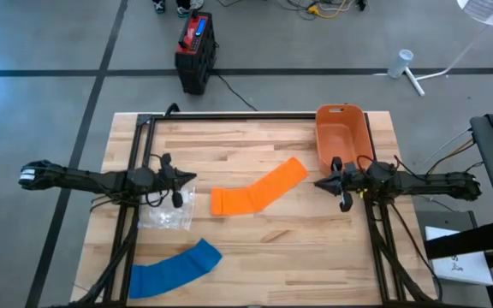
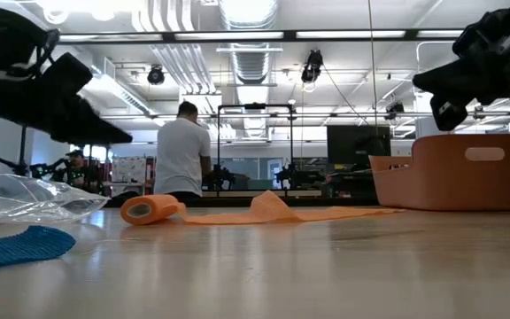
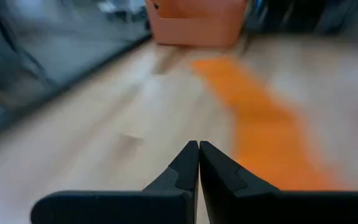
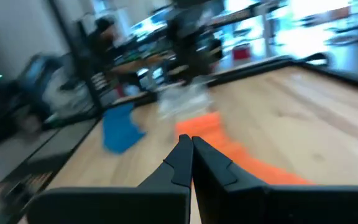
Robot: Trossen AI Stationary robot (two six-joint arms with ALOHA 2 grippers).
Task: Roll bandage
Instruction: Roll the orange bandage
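Observation:
An orange bandage (image 1: 257,190) lies flat on the wooden table's middle, curving from the centre toward the far right; in the low view its near end (image 2: 149,209) is rolled into a small coil. A blue bandage (image 1: 174,268) lies at the near left. My left gripper (image 1: 178,182) hovers shut above the table's left side, left of the orange bandage (image 3: 260,118). My right gripper (image 1: 339,186) hovers shut at the right, just off the orange bandage's far end (image 4: 229,149). Neither touches anything.
An orange bin (image 1: 341,135) stands at the far right, close behind my right gripper. A crumpled clear plastic bag (image 1: 168,214) lies under and near my left gripper. A person (image 2: 182,151) stands in the room beyond the table.

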